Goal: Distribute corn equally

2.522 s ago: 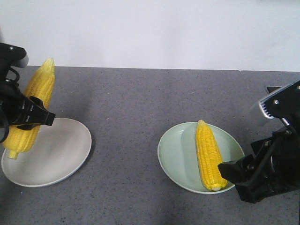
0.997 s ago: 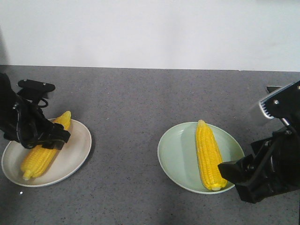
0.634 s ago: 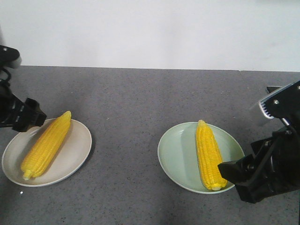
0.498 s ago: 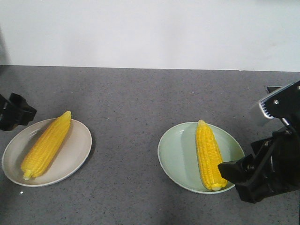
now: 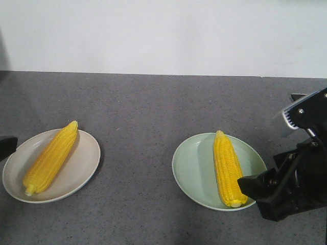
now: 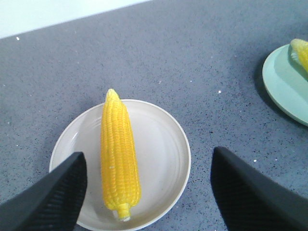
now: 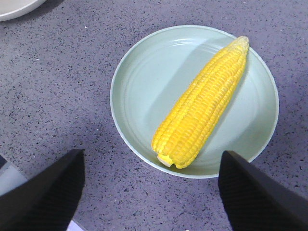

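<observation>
Two cobs of corn show. One corn cob [image 5: 51,157] [image 6: 119,154] lies on the white plate [image 5: 76,168] [image 6: 161,154] at the left, tip pointing away. The other corn cob [image 5: 227,168] [image 7: 202,106] lies on the pale green plate [image 5: 191,163] [image 7: 144,91] at the right. My left gripper [image 6: 148,156] hovers open to the left of the white plate, holding nothing; only a black sliver of it shows at the front view's left edge. My right gripper [image 7: 151,155] [image 5: 255,196] is open and empty, just off the green plate's near rim.
Both plates rest on a grey speckled tabletop [image 5: 138,112] that ends at a white wall [image 5: 163,35] behind. The right arm's black body with a silver part [image 5: 301,115] stands at the right edge. About a plate's width of tabletop separates the plates.
My left gripper lowered a cob onto the white plate, let go of it, and drew back to the left, almost out of the front view. The right arm has not moved.
</observation>
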Motion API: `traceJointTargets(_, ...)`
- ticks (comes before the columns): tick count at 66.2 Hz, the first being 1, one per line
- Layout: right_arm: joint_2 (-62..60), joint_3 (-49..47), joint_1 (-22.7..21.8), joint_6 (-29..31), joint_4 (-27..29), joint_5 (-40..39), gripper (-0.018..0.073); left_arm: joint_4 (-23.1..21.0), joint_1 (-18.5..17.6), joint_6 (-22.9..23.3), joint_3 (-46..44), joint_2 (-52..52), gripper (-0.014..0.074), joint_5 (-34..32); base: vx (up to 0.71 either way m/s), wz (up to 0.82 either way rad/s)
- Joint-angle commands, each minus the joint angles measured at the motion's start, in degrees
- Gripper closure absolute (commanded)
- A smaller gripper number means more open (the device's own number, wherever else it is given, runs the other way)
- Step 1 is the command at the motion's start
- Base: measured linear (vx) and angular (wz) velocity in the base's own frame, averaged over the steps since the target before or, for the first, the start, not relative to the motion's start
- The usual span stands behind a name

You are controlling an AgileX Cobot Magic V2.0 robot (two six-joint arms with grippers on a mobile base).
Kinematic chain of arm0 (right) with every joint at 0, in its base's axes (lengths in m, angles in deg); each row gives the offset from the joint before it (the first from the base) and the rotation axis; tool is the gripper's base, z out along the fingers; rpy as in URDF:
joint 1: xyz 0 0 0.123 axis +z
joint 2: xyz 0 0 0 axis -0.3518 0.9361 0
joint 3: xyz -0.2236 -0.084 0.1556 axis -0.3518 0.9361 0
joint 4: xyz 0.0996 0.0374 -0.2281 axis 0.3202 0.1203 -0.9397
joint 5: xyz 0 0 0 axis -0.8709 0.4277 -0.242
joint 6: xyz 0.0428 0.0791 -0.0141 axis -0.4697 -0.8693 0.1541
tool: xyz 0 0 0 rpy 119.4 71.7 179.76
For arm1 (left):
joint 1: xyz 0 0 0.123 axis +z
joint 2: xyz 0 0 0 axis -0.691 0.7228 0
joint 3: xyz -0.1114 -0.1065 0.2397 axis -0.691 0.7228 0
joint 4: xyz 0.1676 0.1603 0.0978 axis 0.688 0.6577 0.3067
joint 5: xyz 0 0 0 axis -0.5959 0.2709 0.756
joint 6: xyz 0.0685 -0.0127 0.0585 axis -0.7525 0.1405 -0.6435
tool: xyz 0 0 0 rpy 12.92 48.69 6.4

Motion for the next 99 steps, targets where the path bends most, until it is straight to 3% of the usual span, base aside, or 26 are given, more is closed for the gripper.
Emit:
traceJointTargets(1,-0.6,-1.5,0.1,-0.1,0.0,-3.0,-0.0003,-1.3,-0.5,0.6,2.8,-4.5,0.0074,-6.5,0.0,0.0)
traceJointTargets(20,-0.6,-1.5,0.1,-0.1,0.0,-3.0,0.0001,-1.3,-0.5,2.0,10.8,-12.8,0.0078,-7.6,0.0,0.0)
traceJointTargets(29,-0.6,-1.5,0.1,-0.1,0.0,-3.0,0.0057,-1.3,-0.5,2.0,10.9,-13.7,0.0136,-7.6,0.0,0.0)
traceJointTargets(64,-0.6,-1.5,0.1,-0.1,0.0,-3.0,0.0575,-1.3,-0.5,2.0,10.9,-13.7,0.0603,-6.9,0.0,0.0)
traceJointTargets(78,-0.6,-1.5,0.1,-0.1,0.0,-3.0,0.057,-1.3,-0.5,2.0,10.9,-13.7,0.0605,-0.9,0.0,0.0)
traceJointTargets(99,-0.6,-1.5,0.1,-0.1,0.0,-3.0,0.057,-1.3,-0.5,2.0,10.9,-13.7,0.0604,0.4,0.0,0.0)
